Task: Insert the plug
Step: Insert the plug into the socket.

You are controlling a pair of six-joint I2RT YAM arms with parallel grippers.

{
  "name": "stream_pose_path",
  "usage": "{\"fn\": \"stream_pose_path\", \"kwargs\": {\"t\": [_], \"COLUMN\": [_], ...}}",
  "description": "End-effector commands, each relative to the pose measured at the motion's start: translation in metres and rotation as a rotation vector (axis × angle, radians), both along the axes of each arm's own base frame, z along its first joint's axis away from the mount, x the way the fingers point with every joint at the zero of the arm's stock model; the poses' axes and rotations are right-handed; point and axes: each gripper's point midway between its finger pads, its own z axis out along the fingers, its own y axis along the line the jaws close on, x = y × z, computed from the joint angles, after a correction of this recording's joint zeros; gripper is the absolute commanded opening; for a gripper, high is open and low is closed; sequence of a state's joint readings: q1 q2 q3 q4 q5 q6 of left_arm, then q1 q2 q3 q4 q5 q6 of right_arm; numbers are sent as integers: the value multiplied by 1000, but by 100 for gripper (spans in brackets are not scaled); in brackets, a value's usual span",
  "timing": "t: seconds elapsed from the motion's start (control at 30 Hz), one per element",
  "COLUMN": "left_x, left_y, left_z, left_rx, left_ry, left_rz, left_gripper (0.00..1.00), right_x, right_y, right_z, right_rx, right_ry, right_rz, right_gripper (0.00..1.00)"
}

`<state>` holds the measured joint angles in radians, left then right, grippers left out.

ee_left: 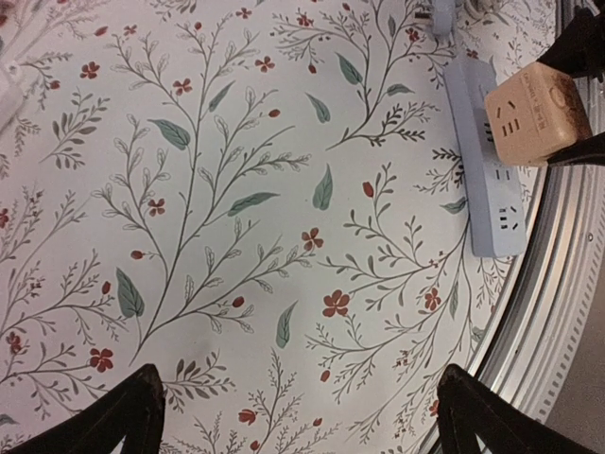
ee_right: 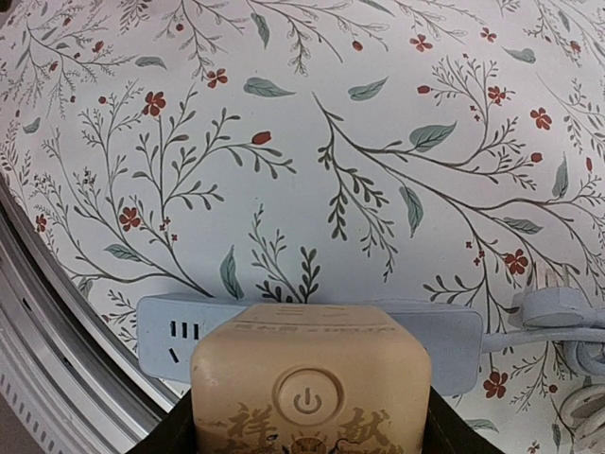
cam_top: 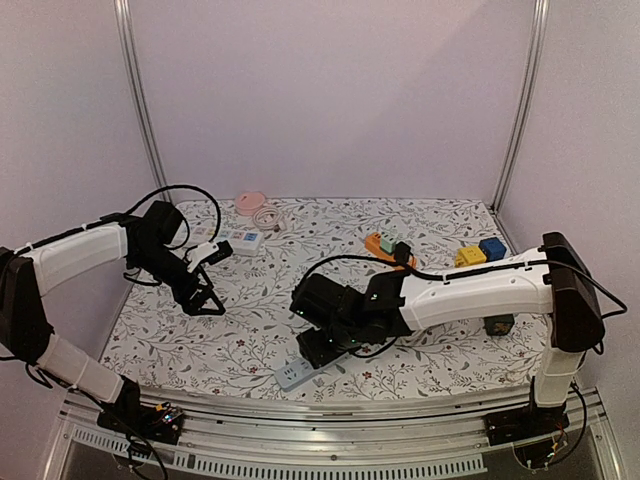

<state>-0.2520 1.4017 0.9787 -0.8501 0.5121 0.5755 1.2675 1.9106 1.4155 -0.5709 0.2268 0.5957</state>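
Note:
The plug is a tan cube-shaped adapter (ee_right: 312,388) with a power button on its top face. My right gripper (ee_right: 307,443) is shut on its sides. It is held right over the middle of a light blue power strip (ee_right: 165,336) that lies near the table's front edge (cam_top: 300,373). The left wrist view shows the cube (ee_left: 534,113) against the strip (ee_left: 487,180); I cannot tell whether its prongs are in a socket. My left gripper (ee_left: 298,407) hangs open above bare floral cloth, well to the left of the strip (cam_top: 205,300).
A metal rail (cam_top: 330,410) runs just in front of the strip. The strip's white cable plug (ee_right: 558,307) lies to its right. A white power strip (cam_top: 232,240), pink dish (cam_top: 250,203), orange block (cam_top: 380,243) and yellow (cam_top: 470,257) and blue (cam_top: 492,248) cubes sit at the back.

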Motion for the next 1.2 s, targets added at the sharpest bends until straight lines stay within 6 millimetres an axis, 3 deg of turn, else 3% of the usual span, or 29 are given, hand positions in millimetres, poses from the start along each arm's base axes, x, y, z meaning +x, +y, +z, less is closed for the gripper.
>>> {"fn": "stream_pose_path", "kwargs": {"t": [0.0,0.17,0.3,0.87,0.97,1.17], "left_x": [2,3,2,3,3,3], "left_y": [3,3,4,4,5,4], "left_z": [-5,-5,-5,-5,-6,-6], "left_rx": [-2,-2,1,3,5,2], "left_ry": [10,11,12,10,12,13], "left_rz": [13,14,15,14,16,15], "left_gripper": [100,99,99,100,100,99], "right_x": [-1,1,3,-4,-6,-5], "right_y": [-10,3,-5,-4,-8,-22], "right_z": [10,39,39,-5,-19,-28], "right_rx": [-29,39,31,-28,-62,-114], "right_ry": [-22,-50,-70,-1,13,6], "right_rz": [8,30,17,20,18,1], "right_gripper": [0,0,0,0,0,0]}}
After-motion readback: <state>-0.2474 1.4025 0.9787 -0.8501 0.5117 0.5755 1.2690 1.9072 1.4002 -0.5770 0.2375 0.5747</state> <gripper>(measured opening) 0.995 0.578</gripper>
